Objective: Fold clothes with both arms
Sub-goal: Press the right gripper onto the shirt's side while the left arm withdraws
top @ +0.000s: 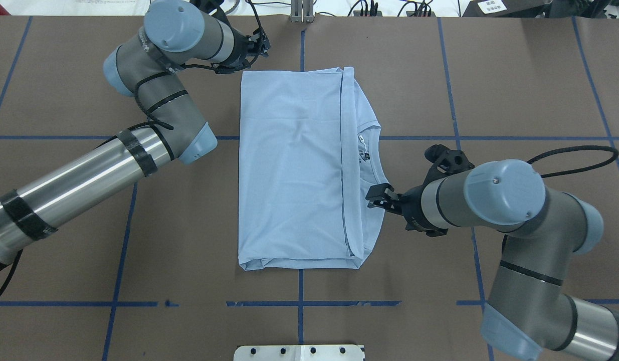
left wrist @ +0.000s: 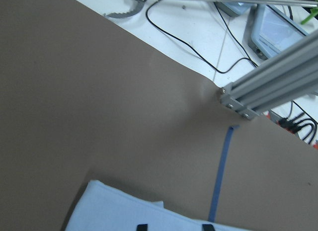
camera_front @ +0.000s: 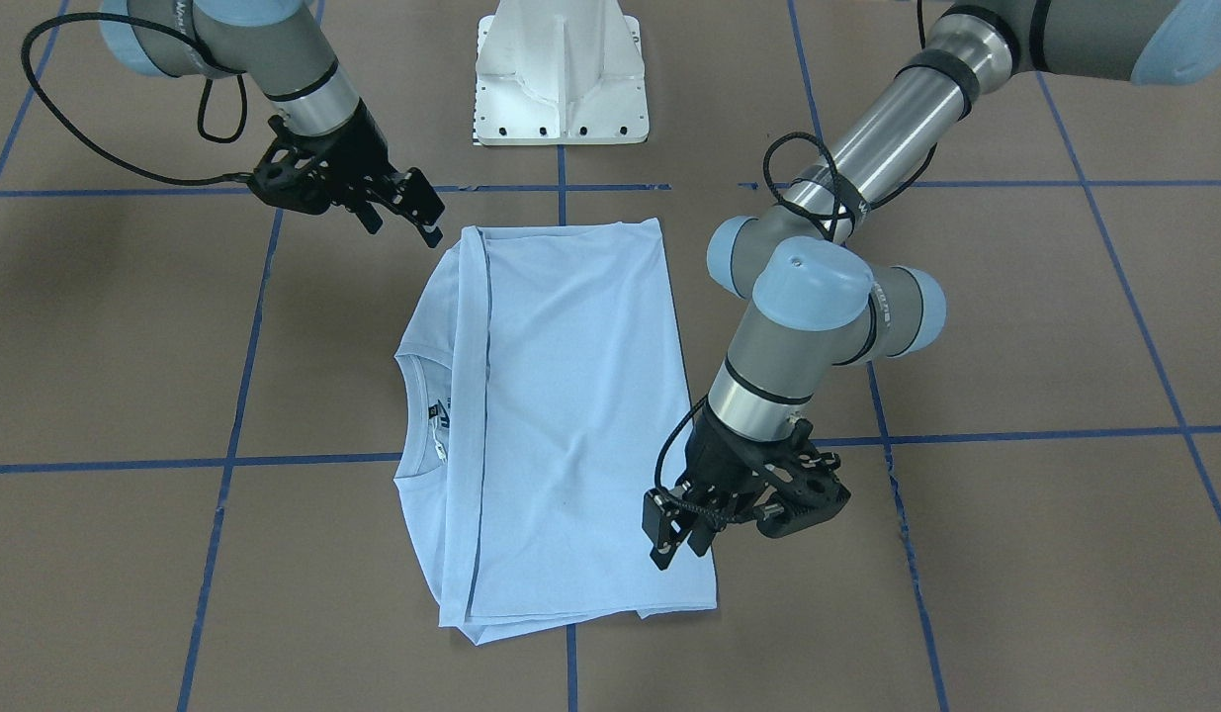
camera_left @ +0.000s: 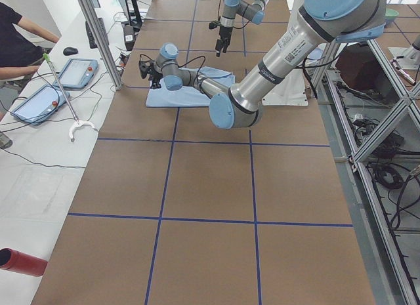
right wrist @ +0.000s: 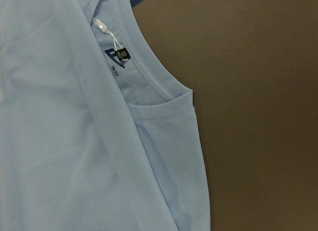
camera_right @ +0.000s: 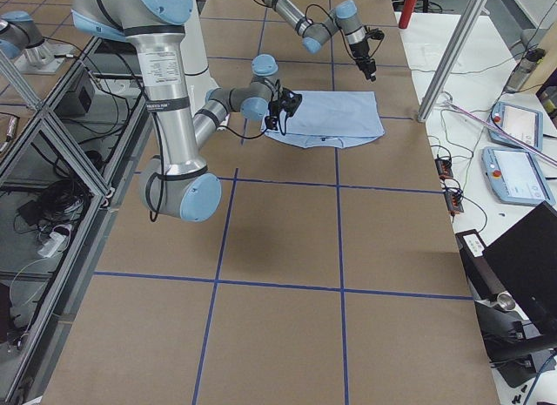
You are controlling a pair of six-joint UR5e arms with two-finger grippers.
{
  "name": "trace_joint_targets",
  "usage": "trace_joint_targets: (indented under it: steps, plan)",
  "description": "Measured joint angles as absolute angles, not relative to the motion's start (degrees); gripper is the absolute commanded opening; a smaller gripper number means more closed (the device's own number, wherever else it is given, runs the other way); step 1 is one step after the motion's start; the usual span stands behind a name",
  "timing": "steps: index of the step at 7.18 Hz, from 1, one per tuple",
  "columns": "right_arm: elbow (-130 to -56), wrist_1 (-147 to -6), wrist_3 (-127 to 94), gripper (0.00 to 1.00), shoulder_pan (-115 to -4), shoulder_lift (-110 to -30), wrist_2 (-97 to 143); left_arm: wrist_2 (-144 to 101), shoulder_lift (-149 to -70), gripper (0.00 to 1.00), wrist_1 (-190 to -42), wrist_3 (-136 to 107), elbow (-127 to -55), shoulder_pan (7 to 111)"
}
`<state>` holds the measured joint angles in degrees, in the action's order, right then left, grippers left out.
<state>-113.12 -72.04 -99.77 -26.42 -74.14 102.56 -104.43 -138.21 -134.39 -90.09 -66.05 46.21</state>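
Seen from the front, the folded light blue fabric T-shirt (camera_front: 570,415) runs top-to-bottom between open, empty black claws: left gripper (camera_front: 681,549) lower-right, right gripper (camera_front: 404,229) upper-left

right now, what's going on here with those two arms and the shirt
Two robot arms are folding a light blue T-shirt on a brown table. The shirt lies flat, folded over into a rough rectangle, with the collar peeking out on the robot's right. The left gripper hovers by the shirt's far left corner, the right gripper by its right edge near the collar. Both sets of jaws stand open and neither appears to hold fabric.
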Motion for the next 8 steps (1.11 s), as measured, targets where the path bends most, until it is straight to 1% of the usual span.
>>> trace_joint_targets:
  steps: [1,2,3,4,6,8]
  plan:
    - [-109.56,-73.16,-94.66,1.00,-25.03,-71.49,101.58,-106.97,-133.77,0.56,-132.38,-90.02,-73.37,46.22]
    - [-107.38,-76.60,-88.92,1.00,-23.99,-69.03,100.96,-108.01,-130.62,0.56,-130.82,-89.79,-78.20,46.24]
    - [-106.38,-82.31,-83.53,1.00,-23.23,-66.14,100.62,-108.38,-129.03,0.56,-130.06,-89.65,-80.50,46.29]
    - [-105.64,-86.65,-79.51,1.00,-22.84,-63.84,100.46,-108.49,-128.34,0.56,-129.80,-89.59,-81.32,46.30]
    - [-102.45,-90.21,-73.56,1.00,-22.55,-60.14,100.56,-108.54,-127.79,0.56,-129.71,-89.56,-81.69,46.32]
    - [-101.04,-92.65,-68.21,1.00,-22.47,-58.77,100.84,-108.57,-127.58,0.56,-129.71,-89.56,-81.73,46.31]
